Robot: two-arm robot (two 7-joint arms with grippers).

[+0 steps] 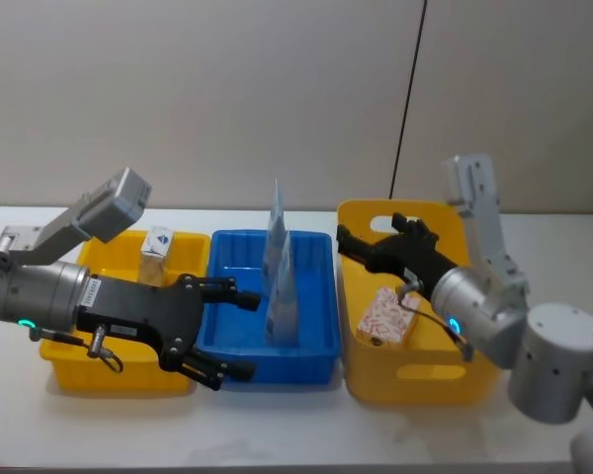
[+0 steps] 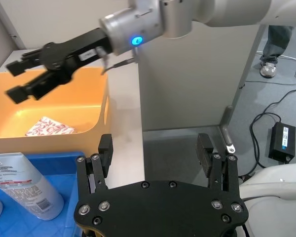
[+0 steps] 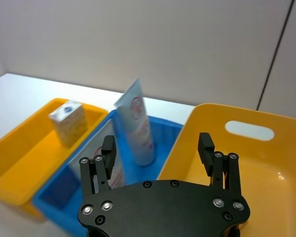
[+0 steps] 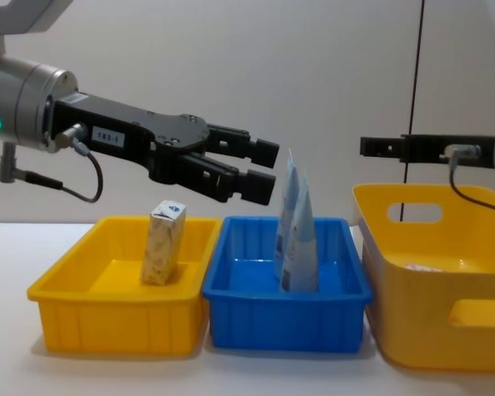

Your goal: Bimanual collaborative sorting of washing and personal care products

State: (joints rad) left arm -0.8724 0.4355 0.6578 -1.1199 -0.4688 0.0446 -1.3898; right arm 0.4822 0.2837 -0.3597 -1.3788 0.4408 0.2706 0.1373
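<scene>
Pale blue tapered squeeze tubes (image 1: 282, 296) stood in blue plastic tray (image 1: 311, 363) | cream-yellow carton (image 1: 158, 255) placed in shallow yellow tray (image 1: 119, 375) | red-leaf-patterned white carton (image 1: 383, 316) laid in deep yellow bin (image 1: 415, 380) | left gripper (image 1: 243, 336) held over blue tray, right gripper (image 1: 348, 247) over bin, both spread, empty | sorting judged done.

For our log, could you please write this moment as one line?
left gripper open over blue tray | right gripper open over yellow bin | tubes: blue tray | cream carton: yellow tray | red-patterned carton: yellow bin
</scene>
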